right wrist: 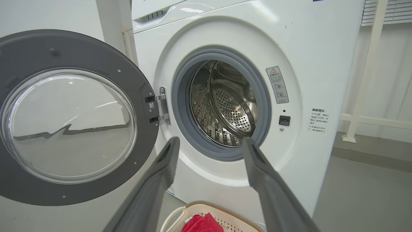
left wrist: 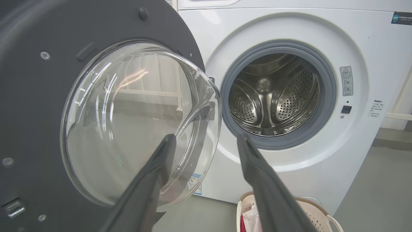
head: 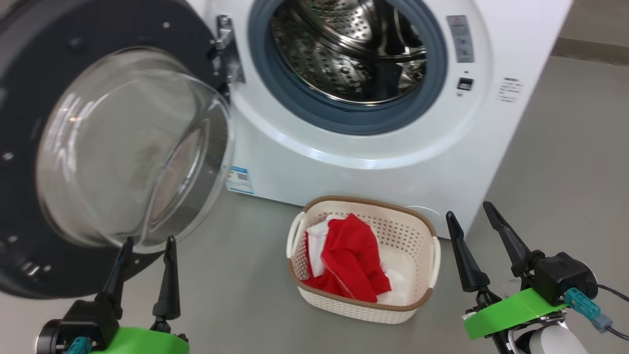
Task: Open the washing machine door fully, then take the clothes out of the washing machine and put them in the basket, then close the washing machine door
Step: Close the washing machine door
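Observation:
The white washing machine [head: 373, 147] stands ahead, and its steel drum [head: 349, 44] looks bare inside. Its round dark-rimmed door [head: 29, 147] with the bulging glass window hangs swung wide to the left on its hinge [head: 227, 49]. On the floor in front sits the cream basket [head: 417, 231], holding red and white clothes [head: 351, 258]. My left gripper [head: 150, 243] is open, fingertips just below the door's glass bowl. At the right of the basket my right gripper [head: 467, 209] is open, holding nothing. The machine [left wrist: 289, 167] [right wrist: 309, 48], door [left wrist: 32, 96] [right wrist: 80, 48], left gripper [left wrist: 206, 138] and right gripper [right wrist: 209, 141] show in the wrist views too.
Grey floor [head: 565, 162] spreads around the machine and basket. A white frame [right wrist: 363, 80] stands by the wall right of the machine. A blue sticker [head: 239, 180] marks the washer's lower front.

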Motion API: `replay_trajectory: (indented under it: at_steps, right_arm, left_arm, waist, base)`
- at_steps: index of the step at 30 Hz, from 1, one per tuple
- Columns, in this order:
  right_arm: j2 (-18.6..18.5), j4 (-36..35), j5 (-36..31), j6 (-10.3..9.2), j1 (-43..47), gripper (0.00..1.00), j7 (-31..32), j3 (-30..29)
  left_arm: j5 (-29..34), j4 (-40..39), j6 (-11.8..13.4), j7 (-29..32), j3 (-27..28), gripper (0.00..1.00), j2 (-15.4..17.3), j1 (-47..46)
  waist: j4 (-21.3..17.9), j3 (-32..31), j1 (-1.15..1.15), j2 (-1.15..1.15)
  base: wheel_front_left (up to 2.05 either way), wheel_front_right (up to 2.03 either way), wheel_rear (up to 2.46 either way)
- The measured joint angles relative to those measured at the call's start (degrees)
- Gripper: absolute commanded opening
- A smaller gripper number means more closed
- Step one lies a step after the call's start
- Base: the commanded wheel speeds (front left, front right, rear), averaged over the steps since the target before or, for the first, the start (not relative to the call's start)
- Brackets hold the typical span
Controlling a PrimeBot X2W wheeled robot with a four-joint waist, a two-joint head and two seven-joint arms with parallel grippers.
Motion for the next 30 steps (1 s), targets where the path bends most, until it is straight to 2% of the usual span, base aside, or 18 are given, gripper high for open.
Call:
replay_trajectory:
  at_steps: [12,24,25,26,30]
  right_arm:
    - [0.1,0.0,0.0,0.00,0.0,1.00,0.0,0.3]
    - [0.1,-0.1,0.0,0.00,0.0,1.00,0.0,0.3]
    - [0.1,-0.1,0.0,0.01,0.0,1.00,0.0,0.4]
    - [0.1,0.0,0.0,0.00,0.0,1.00,0.0,0.4]
    - [-0.1,0.1,0.0,0.00,0.0,1.00,0.0,0.5]
  left_arm:
    - [0.2,-0.6,0.5,0.0,0.1,1.00,0.0,0.2]
    - [0.1,-1.0,0.5,0.0,0.0,1.00,0.0,1.4]
    - [0.1,-1.0,0.5,0.0,-0.1,0.40,0.0,1.4]
    - [0.1,-1.0,0.5,0.0,-0.1,0.00,0.0,1.4]
    - [0.2,-1.8,0.5,0.0,0.6,0.00,0.5,1.1]
  waist:
    - [6.4,-1.0,0.00,0.00]
    - [8.3,-0.9,0.00,0.00]
    - [8.4,-0.8,0.00,0.00]
    - [8.4,-0.8,0.00,0.00]
    - [8.2,-0.5,0.00,0.00]
  base:
    - [0.00,0.00,0.00]
    - [0.00,0.00,0.00]
    - [0.00,0.00,0.00]
    - [0.00,0.00,0.00]
    - [0.00,0.00,0.00]
